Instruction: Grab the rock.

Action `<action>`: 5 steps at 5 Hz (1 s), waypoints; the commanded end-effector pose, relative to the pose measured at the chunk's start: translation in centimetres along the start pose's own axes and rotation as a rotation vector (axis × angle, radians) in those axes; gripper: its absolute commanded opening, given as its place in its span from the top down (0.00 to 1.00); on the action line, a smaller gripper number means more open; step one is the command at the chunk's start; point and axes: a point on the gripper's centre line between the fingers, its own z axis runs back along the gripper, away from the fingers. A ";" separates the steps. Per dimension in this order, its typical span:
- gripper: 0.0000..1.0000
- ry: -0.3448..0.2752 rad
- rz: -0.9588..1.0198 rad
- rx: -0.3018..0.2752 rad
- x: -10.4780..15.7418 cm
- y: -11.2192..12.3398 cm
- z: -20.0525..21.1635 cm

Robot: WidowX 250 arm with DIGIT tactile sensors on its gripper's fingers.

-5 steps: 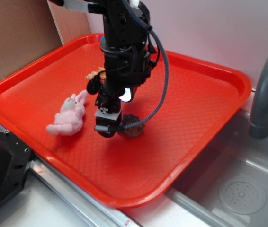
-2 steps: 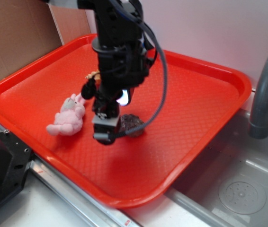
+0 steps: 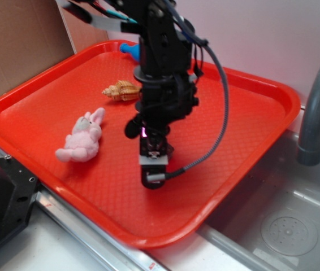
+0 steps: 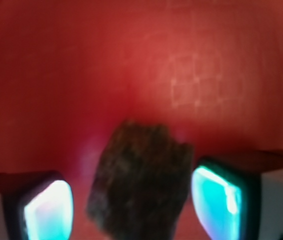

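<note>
Rock (image 4: 139, 182), lying between the open gripper (image 4: 131, 205) pads on the red tray (image 3: 250, 107): close squarely on its broad faces before lifting; against the view a second ago, the gripper has moved right, uncovering the seashell (image 3: 121, 90).
</note>
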 end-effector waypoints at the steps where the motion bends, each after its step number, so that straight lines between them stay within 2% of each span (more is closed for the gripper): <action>1: 1.00 -0.020 -0.021 0.020 1.4 -0.7 -0.1; 2: 1.00 -0.017 -0.047 0.023 1.3 -0.9 0.3; 3: 1.00 -0.040 -0.082 0.015 0.9 -1.0 1.4; 4: 1.00 -0.070 -0.076 0.044 -1.1 -0.4 5.4; 5: 1.00 -0.120 0.024 0.049 -3.0 1.0 8.1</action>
